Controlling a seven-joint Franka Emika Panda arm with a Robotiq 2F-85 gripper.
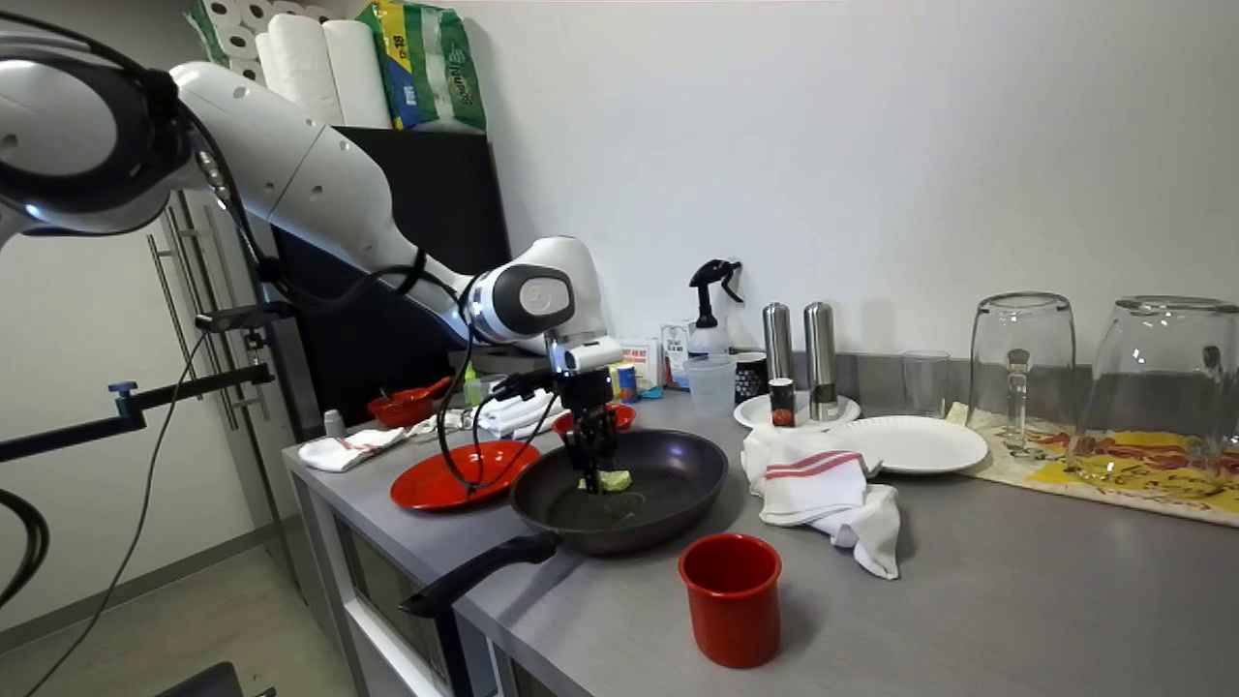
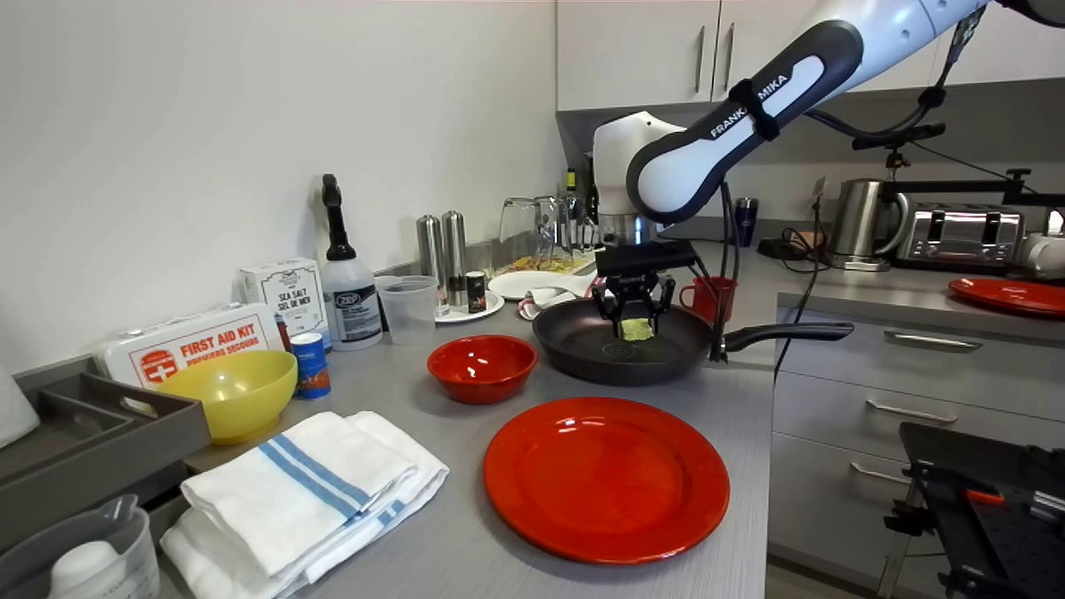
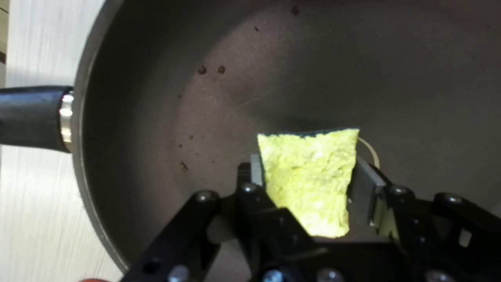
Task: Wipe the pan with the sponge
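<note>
Holding the sponge clamped in the tool, low inside the pan on the tabletop, should probably wipe next toward the handle, over dark specks on that side.

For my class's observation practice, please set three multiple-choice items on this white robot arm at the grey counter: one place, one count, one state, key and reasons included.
1. Where is the small yellow-green rectangular sponge?
A) On the flat red plate
B) In the wide round black frying pan
C) In a red bowl

2. How many tall slim steel cylinders stand side by side?
A) One
B) Four
C) Two

3. The black two-jawed gripper is:
A) Shut on the sponge
B) Wide open
C) Shut on a red cup

Key
1 B: both exterior views show it within the pan.
2 C: both exterior views show a pair.
3 A: the wrist view shows the sponge between its jaws.
</note>
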